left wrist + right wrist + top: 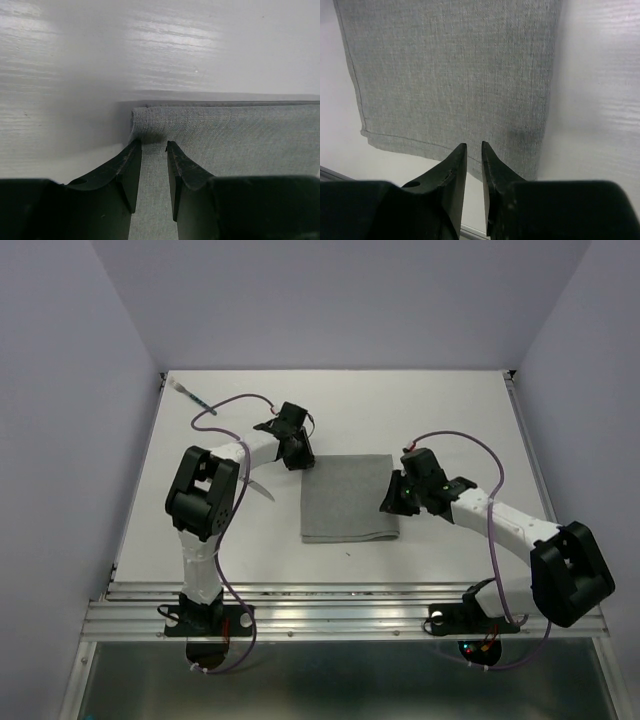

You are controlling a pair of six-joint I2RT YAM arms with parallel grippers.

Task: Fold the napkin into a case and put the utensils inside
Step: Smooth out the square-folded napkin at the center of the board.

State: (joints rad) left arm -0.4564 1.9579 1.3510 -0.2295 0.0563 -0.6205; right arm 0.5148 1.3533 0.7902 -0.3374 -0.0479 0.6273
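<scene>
White table (450, 420) carries the folded napkin (345, 500) between the claws: left claw (154, 145) slightly spread on its far corner, right claw (474, 146) barely parted, empty, over the opposite edge, seemingly poised for the next fold; the utensils (190, 397) lie left of both.

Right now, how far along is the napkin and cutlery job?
Done: the napkin lies flat, folded into a rectangle with a doubled edge, not yet a narrow case. In hand: the left gripper sits open over one corner, the right gripper slightly open at the opposite edge; neither holds anything. Left: further folds, then both utensils, the far utensil and the near utensil left of the napkin, go inside.
</scene>
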